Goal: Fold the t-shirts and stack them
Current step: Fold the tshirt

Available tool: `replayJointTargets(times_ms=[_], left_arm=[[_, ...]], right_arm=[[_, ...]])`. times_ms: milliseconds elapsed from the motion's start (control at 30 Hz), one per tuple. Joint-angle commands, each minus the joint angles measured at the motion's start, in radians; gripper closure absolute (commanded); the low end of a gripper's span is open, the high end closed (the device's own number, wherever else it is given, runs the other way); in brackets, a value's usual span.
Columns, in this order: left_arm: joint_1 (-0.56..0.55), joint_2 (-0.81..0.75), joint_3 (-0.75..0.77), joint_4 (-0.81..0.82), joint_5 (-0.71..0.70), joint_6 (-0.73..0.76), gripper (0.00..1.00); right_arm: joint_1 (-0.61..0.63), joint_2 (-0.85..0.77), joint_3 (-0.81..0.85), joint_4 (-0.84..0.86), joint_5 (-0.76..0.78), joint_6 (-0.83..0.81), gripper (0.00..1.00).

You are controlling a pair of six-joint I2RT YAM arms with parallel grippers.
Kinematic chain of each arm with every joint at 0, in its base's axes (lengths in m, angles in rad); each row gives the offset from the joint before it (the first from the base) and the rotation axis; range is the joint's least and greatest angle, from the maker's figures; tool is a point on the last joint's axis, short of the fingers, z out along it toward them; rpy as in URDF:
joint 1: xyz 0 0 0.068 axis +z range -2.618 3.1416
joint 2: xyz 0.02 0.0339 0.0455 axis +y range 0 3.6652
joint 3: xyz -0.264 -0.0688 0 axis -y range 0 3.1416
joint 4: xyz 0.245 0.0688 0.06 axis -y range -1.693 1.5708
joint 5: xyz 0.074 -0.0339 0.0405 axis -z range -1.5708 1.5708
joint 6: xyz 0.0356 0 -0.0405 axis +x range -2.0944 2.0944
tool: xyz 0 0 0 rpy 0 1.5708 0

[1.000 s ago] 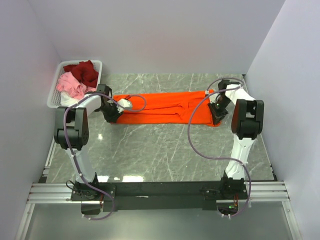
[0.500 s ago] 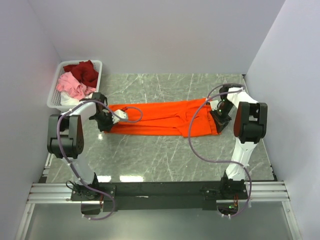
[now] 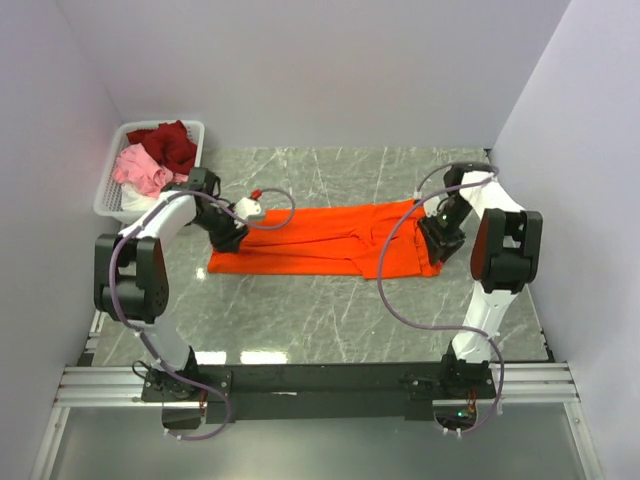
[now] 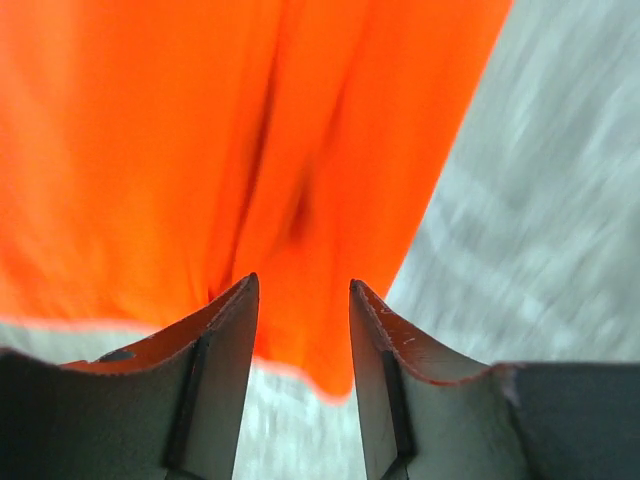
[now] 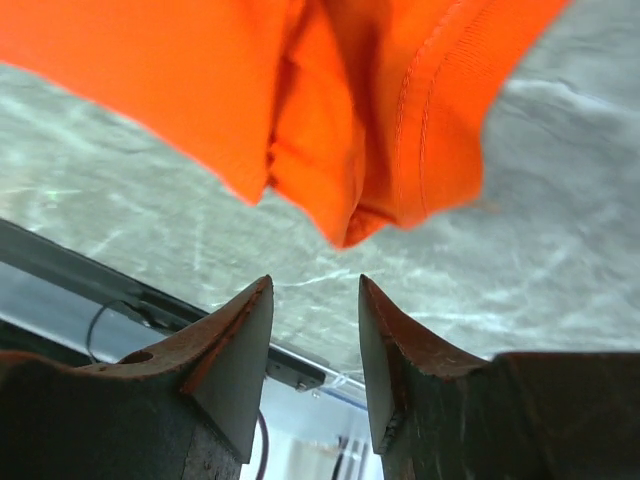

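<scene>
Orange t-shirt (image 3: pixel 320 240) lies flat on the marble table (image 3: pixel 330 310) as a long band running from left to right, about midway between the near and far edges. Its right end looks wider and more rumpled than its left. The left hand (image 3: pixel 228 236) sits low over the band's left end, and the right hand (image 3: pixel 440 240) sits low over the right end. In the left wrist view the left hand (image 4: pixel 300 285) has its two fingers parted with a clear gap between them. The orange t-shirt (image 4: pixel 200 120) fills most of the space beyond the tips, with a dark crease running away from the gap. One corner of the cloth ends just past the fingertips, and blurred grey table shows to the right of it. Nothing is pinched between these fingers, so the hand is open. In the right wrist view the right hand (image 5: pixel 315 285) also stands open with its fingers apart. The bunched end of the orange t-shirt (image 5: pixel 330 100), with a stitched hem on one fold, lies just beyond the tips and not between them. Bare marble shows under the gap. At the table's far left corner stands a white slotted basket (image 3: pixel 110 195). A dark red t-shirt (image 3: pixel 170 143) is heaped at the back of it, and a pink t-shirt (image 3: pixel 140 170) lies crumpled in front of that. Both are unfolded and well apart from the orange one.
</scene>
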State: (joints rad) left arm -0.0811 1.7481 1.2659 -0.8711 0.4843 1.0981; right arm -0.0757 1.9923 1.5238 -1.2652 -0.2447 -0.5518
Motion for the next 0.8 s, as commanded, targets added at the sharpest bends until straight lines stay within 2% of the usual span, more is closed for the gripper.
replayJointTargets(times_ms=[0, 67, 100, 233, 400, 533, 767], left_arm=[[-0.094, -0.102, 0.024, 0.103, 0.244, -0.191, 0.53], [-0.186, -0.12, -0.012, 0.234, 0.301, -0.282, 0.52], [-0.222, -0.134, -0.063, 0.391, 0.324, -0.373, 0.53], [-0.446, -0.099, -0.151, 0.74, 0.301, -0.518, 0.52], [-0.6, 0.054, -0.099, 0.895, 0.232, -0.549, 0.53], [-0.696, 0.128, -0.065, 0.96, 0.198, -0.48, 0.53], [-0.753, 0.258, 0.009, 1.008, 0.152, -0.414, 0.53]], right_arm=[[-0.015, -0.113, 0.073, -0.042, -0.096, 0.003, 0.54], [-0.013, -0.136, 0.075, -0.036, -0.184, 0.036, 0.55], [-0.01, -0.141, 0.069, -0.027, -0.209, 0.052, 0.56], [0.01, -0.139, -0.005, 0.018, -0.281, 0.121, 0.6], [0.016, -0.135, -0.128, 0.161, -0.203, 0.197, 0.59], [0.013, -0.112, -0.177, 0.219, -0.153, 0.237, 0.55], [0.013, -0.063, -0.186, 0.245, -0.188, 0.279, 0.54]])
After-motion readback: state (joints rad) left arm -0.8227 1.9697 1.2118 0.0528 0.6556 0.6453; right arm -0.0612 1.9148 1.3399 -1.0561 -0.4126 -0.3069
